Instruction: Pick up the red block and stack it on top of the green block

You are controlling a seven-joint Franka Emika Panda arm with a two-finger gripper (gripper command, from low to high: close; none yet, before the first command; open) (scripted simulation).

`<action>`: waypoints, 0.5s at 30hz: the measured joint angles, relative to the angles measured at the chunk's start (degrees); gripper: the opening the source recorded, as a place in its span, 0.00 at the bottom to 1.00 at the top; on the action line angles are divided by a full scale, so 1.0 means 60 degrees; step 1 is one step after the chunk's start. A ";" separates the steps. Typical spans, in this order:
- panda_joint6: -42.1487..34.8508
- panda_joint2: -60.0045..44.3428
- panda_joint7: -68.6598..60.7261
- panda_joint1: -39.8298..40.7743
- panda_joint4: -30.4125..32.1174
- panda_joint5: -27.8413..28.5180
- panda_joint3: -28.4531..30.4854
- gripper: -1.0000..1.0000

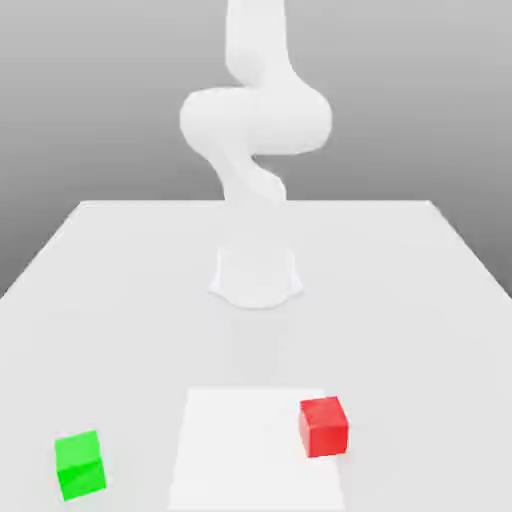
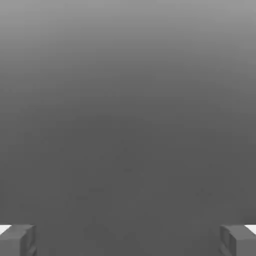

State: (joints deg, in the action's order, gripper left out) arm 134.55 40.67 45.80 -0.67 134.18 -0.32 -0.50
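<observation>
And here we are, the gripper [image 2: 128, 241] spread wide, nothing between its fingers! The red block [image 1: 324, 427] sits over the edge of a white patch [image 1: 255, 450] on the table [image 1: 120, 340], at the exterior view's right, while the green block [image 1: 80, 465] rests well apart, out at the exterior view's left!

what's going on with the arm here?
Nothing is being handled right now. The robot arm stands upright at the far part of the table, and its gripper is open with nothing between the fingers. The red block sits at the edge of a white patch, the green block apart from it toward the exterior view's left. Stacking isn't done.
</observation>
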 joint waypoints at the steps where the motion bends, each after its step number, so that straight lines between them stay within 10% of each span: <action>1: 0.0201 -0.0382 0.0008 -0.0066 0.0175 -0.0010 -0.0026 0.50; 15: 0.2819 -0.5260 0.0150 -0.0649 0.2434 -0.0065 -0.0660 0.50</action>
State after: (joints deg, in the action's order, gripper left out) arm 151.47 9.11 46.70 -4.56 148.79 -0.71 -4.46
